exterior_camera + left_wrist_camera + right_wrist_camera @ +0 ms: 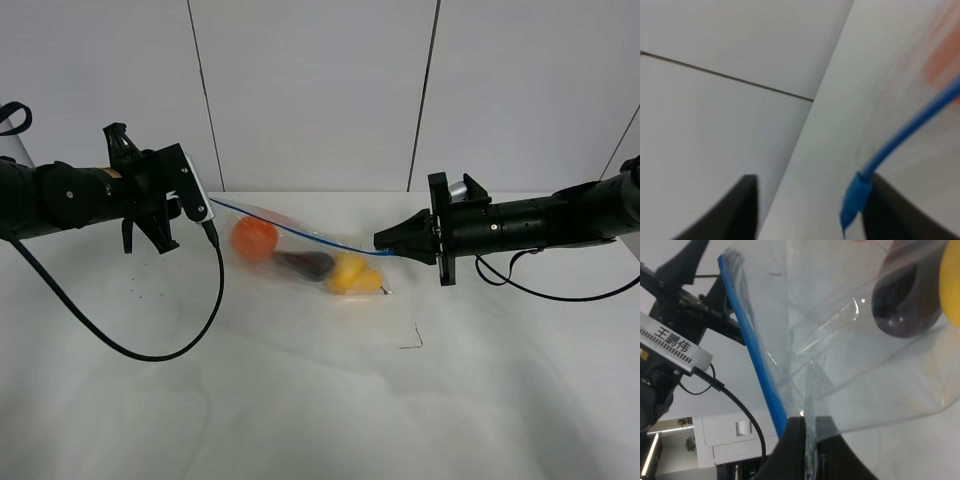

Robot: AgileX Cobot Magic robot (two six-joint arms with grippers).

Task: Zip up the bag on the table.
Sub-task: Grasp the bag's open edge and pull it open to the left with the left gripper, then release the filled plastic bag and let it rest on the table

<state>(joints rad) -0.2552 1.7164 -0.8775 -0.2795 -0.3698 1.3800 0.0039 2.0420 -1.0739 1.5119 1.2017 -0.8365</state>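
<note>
Bag (300, 262) lay mid-frame on the tabletop (300, 400). A white label (672, 342) on my left arm read 王鹏伟. Its long axis ran upper left to lower right, with the blue zip strip (310, 233) along the upper edge. My right fingers (385, 243) were clenched on its right-hand corner; my left fingers (150, 238) stood released.

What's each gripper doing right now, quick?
Left gripper: open, with the blue zip strip of the bag beside one finger.
Right gripper: closed, pinching the bag's edge next to the strip.
</note>
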